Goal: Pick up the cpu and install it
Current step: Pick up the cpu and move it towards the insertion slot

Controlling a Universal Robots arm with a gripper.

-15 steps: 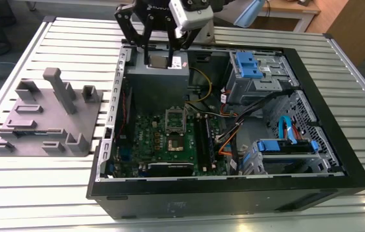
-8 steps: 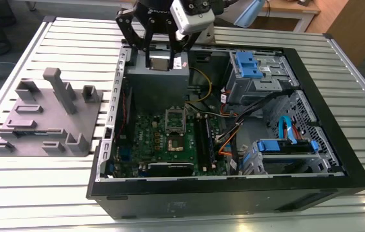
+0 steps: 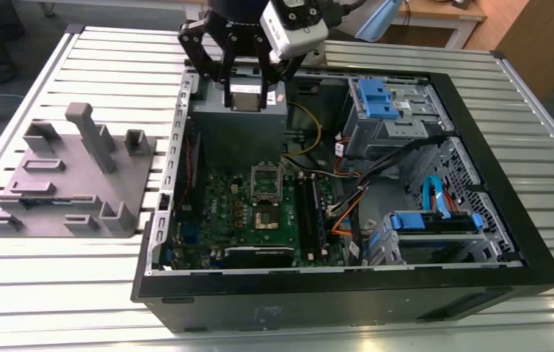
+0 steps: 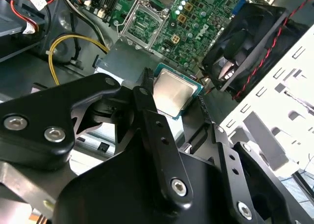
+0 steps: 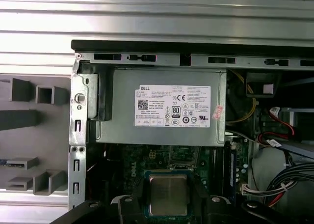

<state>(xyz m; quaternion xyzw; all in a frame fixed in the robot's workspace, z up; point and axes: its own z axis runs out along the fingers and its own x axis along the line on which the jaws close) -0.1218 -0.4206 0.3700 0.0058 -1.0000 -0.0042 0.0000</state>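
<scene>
Black multi-link claw (image 3: 245, 92) is clamped on the small flat square cpu with the silvery metal top (image 3: 246, 97), one finger on each of two opposite edges. In the second wrist view, the black fingers (image 4: 145, 86) press against the green rim of the cpu (image 4: 174, 91)

cpu is off any surface, roughly level, hanging over the grey metal power supply box (image 3: 238, 128) inside the open black computer case (image 3: 511, 220), so not yet seated

Silver rectangular metal socket frame (image 3: 265, 183) sits on the green motherboard (image 3: 227, 213), nearer the case front and well apart from the cpu in the exterior view

Grey plastic fixture with upright posts (image 3: 62, 176) lies on the slatted aluminium desk (image 3: 62, 293), at the exterior view's left of the case
</scene>
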